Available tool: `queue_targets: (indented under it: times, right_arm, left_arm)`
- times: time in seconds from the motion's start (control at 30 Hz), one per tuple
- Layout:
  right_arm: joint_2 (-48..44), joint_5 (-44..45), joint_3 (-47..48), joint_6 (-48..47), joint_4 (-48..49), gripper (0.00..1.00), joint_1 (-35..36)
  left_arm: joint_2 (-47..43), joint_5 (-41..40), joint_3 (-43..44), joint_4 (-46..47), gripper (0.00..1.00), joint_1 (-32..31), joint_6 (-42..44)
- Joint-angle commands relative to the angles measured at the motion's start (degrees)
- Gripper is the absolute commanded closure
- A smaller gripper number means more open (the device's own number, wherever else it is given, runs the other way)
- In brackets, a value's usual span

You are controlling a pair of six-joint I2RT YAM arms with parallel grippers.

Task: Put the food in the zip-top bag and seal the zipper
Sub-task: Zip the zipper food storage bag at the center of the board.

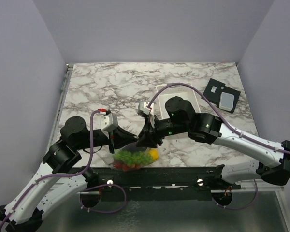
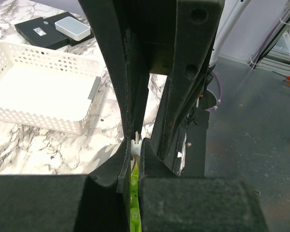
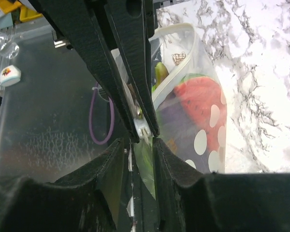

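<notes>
look first at the near edge of the white marble-patterned table (image 1: pixel 96 87), to the clear crinkly zip-top bag (image 1: pixel 128 162) between the two arms, already packed with small colourful toy food (image 1: pixel 140 155): green pieces (image 2: pixel 134 203), a red slice with pale spots (image 3: pixel 203 106), something dark purple (image 3: pixel 176 121). take sealing as the likely step in hand. keep the left gripper (image 1: pixel 117 141) clenched on the thin clear zipper strip (image 2: pixel 137 140) at the bag's mouth, as an anchor. treat the right gripper (image 3: pixel 144 131) as loosened, jaws parted a little with the bag's edge between them, pinching nothing firmly. close it again just beside the left fingertips, squarely across the strip, then press along the mouth away from the anchor, holding the edge taut and flat to avoid trapping a fold or a toy piece. avoid dragging the bag off the table edge. leave alone, farther back, the white perforated plastic basket (image 2: pixel 38 116) and, beyond it, the flat black device (image 2: pixel 38 30) with its pale grey pad (image 2: pixel 72 27).
</notes>
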Motion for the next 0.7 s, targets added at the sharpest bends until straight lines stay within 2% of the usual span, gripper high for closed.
queue_targets:
  times: [0.0, 0.5, 0.67]
  right_arm:
    - [-1.05, -3.65, -2.74, -2.78, 3.76, 0.63, 0.28]
    - [-3.29, -4.13, -9.34, -5.75, 12.79, 0.62, 0.22]
    - [-4.46, -3.20, -10.95, -8.21, 15.71, 0.56, 0.22]
  left_arm:
    - [-0.34, 0.74, 2.86, 1.85, 1.00, -0.24, -0.02]
    - [0.16, 3.90, 4.52, 2.51, 1.00, -0.29, -1.05]
    - [0.06, 4.85, 4.65, 2.68, 1.00, -0.29, -1.41]
